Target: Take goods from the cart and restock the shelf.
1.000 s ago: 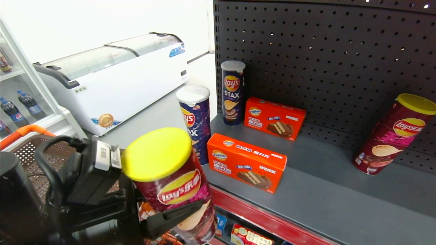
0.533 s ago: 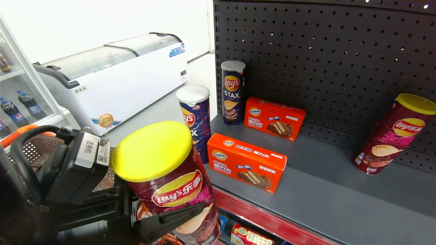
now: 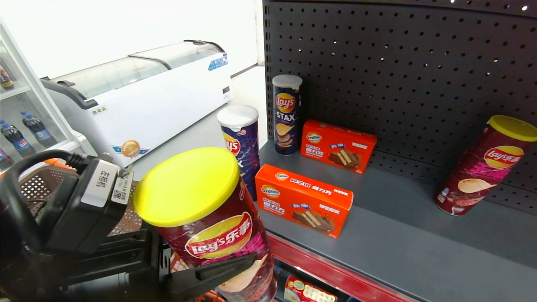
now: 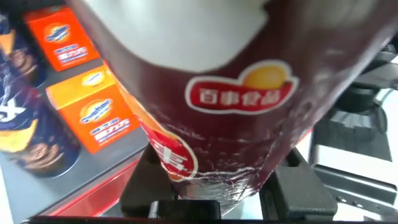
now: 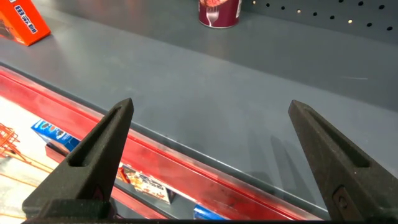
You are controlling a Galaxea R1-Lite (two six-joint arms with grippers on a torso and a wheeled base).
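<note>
A maroon chips can [image 3: 209,222] with a yellow lid hangs upright in front of the shelf's left end, above the cart [image 3: 33,184]. My left gripper [image 3: 201,268] is shut on its lower body; one black finger [image 3: 209,270] crosses the front. In the left wrist view the can [image 4: 236,106] sits between the fingers [image 4: 298,186]. My right gripper [image 5: 211,162] is open and holds nothing, over the front edge of the grey shelf [image 5: 249,74]. A matching maroon can [image 3: 482,167] stands in front of the pegboard at the shelf's right.
On the shelf's left stand two blue chips cans [image 3: 240,147] [image 3: 286,113] and two orange boxes [image 3: 304,199] [image 3: 337,144]; bare shelf board [image 3: 402,235] lies between them and the right can. A red rail [image 3: 335,272] edges the shelf. A chest freezer [image 3: 142,100] stands behind.
The left arm has drawn to the left and lifted the can a little, so the yellow lid now sits higher and nearer the camera. The shelf goods have not moved.
</note>
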